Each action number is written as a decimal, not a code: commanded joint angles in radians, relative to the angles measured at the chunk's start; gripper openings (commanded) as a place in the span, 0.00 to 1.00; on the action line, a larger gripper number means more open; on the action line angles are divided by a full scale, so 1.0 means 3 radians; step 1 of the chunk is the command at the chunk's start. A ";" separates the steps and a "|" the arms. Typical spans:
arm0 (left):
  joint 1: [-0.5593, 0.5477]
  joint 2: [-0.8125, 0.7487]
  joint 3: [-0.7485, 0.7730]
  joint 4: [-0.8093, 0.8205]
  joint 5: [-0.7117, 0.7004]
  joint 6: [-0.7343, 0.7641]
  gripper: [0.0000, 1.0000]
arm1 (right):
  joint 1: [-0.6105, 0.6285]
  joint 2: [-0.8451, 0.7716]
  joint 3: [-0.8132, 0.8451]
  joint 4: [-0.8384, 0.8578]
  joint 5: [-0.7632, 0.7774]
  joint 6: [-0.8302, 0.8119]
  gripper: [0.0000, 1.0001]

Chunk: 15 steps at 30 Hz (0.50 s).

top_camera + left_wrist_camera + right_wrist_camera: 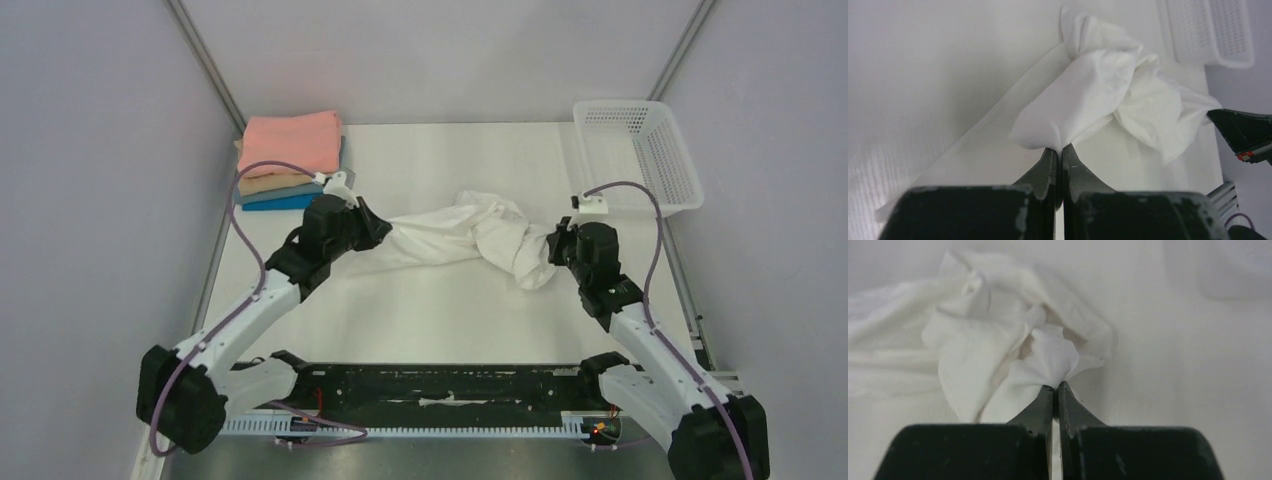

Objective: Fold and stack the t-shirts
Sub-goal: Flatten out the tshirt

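A crumpled white t-shirt [470,238] lies stretched across the middle of the table between my two grippers. My left gripper [378,232] is shut on the shirt's left end; the left wrist view shows its tips [1059,150] pinching a fold of the white cloth [1098,95]. My right gripper [553,245] is shut on the shirt's right end; the right wrist view shows its tips [1056,386] pinching a bunch of cloth [998,340]. A stack of folded t-shirts [290,160] sits at the far left, salmon pink on top, then tan, grey-blue and bright blue.
A white plastic mesh basket [640,152] stands at the far right corner, also in the left wrist view [1210,30]. The right arm's tip [1243,132] shows at the right edge of the left wrist view. Grey walls enclose the table.
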 commanded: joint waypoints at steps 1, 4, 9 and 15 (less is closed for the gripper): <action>-0.0007 -0.0673 0.0484 -0.0388 -0.0831 0.0130 0.02 | 0.0002 -0.0548 0.0703 -0.0467 0.1140 -0.0234 0.00; -0.0006 -0.1070 0.0697 -0.0603 -0.1249 0.0148 0.02 | 0.0003 -0.0722 0.1248 -0.0755 0.1564 -0.0347 0.00; -0.0006 -0.1623 0.1191 -0.0969 -0.1484 0.0302 0.02 | 0.0003 -0.0782 0.2161 -0.0948 0.1869 -0.0626 0.00; -0.0007 -0.2101 0.1775 -0.1562 -0.1952 0.0462 0.02 | 0.0003 -0.0937 0.2908 -0.0999 0.1912 -0.1011 0.00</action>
